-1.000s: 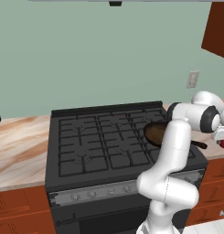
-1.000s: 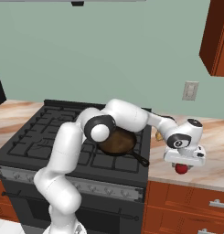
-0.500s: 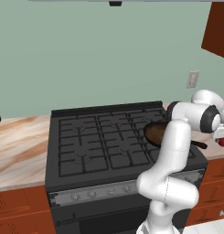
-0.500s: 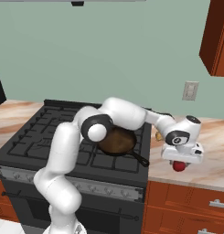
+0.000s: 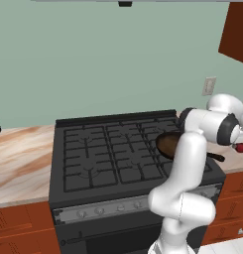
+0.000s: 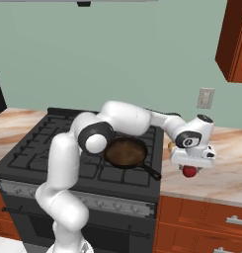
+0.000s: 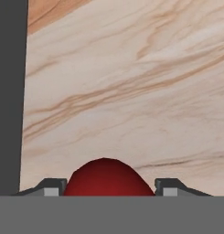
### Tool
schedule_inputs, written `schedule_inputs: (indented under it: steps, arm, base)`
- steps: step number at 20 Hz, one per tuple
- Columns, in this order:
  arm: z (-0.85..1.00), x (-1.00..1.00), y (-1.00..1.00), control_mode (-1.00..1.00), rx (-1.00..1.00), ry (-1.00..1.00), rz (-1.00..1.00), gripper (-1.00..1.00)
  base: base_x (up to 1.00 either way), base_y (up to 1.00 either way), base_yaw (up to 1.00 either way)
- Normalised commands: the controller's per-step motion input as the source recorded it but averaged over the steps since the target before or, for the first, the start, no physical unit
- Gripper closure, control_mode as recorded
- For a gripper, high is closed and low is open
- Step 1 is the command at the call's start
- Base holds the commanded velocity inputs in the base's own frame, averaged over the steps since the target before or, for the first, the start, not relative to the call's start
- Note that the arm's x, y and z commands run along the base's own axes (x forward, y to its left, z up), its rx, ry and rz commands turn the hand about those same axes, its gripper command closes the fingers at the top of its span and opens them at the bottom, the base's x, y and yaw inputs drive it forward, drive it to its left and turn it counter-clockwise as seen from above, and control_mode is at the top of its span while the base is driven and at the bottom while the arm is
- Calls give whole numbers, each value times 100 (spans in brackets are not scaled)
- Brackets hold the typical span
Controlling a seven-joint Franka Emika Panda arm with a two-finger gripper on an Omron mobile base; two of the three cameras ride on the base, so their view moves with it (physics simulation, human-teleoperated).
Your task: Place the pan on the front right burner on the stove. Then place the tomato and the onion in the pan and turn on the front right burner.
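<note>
On the front right burner point(image 6: 123, 163) of the wide black gas stove point(image 5: 108, 154) sits the round, shallow, dark brown pan point(image 6: 125, 151), its long thin black handle pointing toward the front right corner of the grates. To the right of the stove, over the marbled beige stone table point(image 6: 226, 168), the white arm reaches out and its hand point(image 6: 190, 168) points down with the small glossy red tomato point(image 6: 190, 171) between its two dark fingers point(image 7: 51, 187). In the hand view the tomato point(image 7: 106, 178) fills the gap between the tips, one on each side of it; the jaws are partly closed around it, gripping it well above the table surface. A small tan-yellow onion point(image 6: 170, 146) peeks out just behind the wrist, beside the stove's right edge.
</note>
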Motion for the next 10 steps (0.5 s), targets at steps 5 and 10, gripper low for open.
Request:
schedule_inputs:
  steps: [5, 10]
  arm:
    - [20, 0, 26, -100, 0, 0, 4, 100]
    - [21, 0, 27, -100, 0, 0, 4, 100]
  base:
    - [0, 0, 0]
    - [0, 0, 0]
